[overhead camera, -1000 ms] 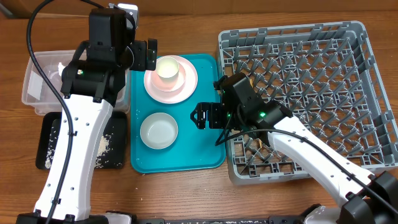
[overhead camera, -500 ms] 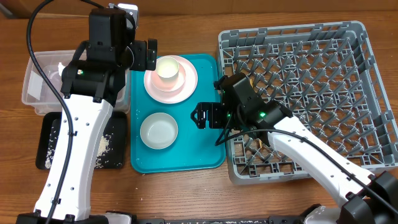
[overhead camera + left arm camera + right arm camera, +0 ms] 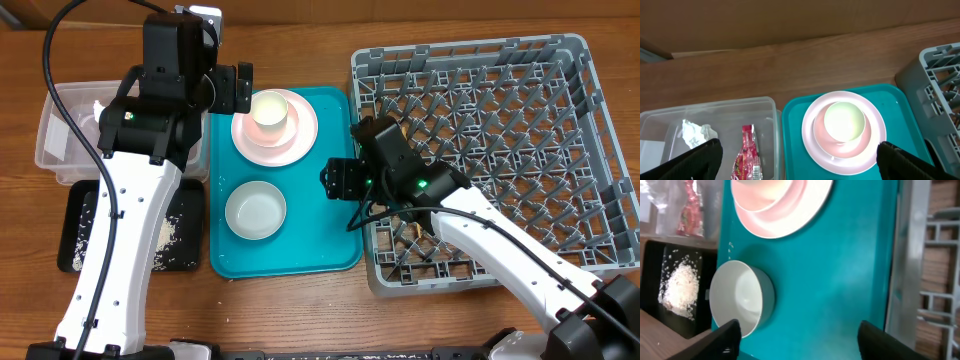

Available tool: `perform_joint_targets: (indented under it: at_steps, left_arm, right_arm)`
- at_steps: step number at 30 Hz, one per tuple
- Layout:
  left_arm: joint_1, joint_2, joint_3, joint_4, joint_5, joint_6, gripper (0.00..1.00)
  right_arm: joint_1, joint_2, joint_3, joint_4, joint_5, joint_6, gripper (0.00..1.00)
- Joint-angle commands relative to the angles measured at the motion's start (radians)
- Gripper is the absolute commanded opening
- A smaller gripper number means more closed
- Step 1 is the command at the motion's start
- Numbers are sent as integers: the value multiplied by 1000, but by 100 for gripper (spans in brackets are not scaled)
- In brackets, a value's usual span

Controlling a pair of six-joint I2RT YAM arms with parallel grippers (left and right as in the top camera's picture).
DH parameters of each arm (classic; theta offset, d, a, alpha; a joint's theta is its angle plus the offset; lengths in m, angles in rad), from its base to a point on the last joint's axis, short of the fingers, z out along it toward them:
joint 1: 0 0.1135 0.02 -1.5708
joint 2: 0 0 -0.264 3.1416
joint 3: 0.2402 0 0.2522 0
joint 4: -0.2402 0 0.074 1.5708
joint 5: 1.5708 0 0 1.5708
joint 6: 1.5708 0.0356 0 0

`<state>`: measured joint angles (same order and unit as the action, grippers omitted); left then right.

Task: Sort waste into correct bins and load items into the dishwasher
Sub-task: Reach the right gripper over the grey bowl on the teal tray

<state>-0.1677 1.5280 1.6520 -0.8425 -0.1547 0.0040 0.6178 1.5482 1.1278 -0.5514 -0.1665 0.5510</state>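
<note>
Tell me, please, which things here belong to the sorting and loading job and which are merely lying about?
Job: pink plate, cup, white bowl, tissue wad, red wrapper, rice, clear tub, black tray, dish rack.
Lying about: teal tray, table.

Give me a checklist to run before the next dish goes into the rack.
1. Left gripper open and empty: ok.
2. Right gripper open and empty: ok.
3. Pink plate free to lift alone: not ok, a cup stands on it.
4. Bowl empty, upright on the teal tray: ok.
5. Rack has free pegs: ok.
6. Tissue and wrapper in the clear tub: ok.
</note>
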Motion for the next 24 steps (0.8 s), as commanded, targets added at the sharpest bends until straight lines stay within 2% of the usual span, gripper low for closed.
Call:
perform_joint_targets:
  at_steps: [1, 8, 11, 16, 24]
  left_arm:
    - [4, -3, 13, 1, -10, 19, 100]
    - [4, -3, 13, 1, -10, 19, 100]
    - [4, -3, 13, 1, -10, 19, 100]
    - [4, -3, 13, 1, -10, 19, 100]
    - [4, -3, 13, 1, -10, 19, 100]
  right_arm:
    - [5, -26, 24, 74, -83, 3, 68]
    - [5, -26, 24, 203, -202, 3, 65]
    - [5, -26, 24, 206, -229, 8, 65]
    - [5, -26, 24, 206, -231, 129, 62]
    - [8, -26, 24, 247, -265, 161, 56]
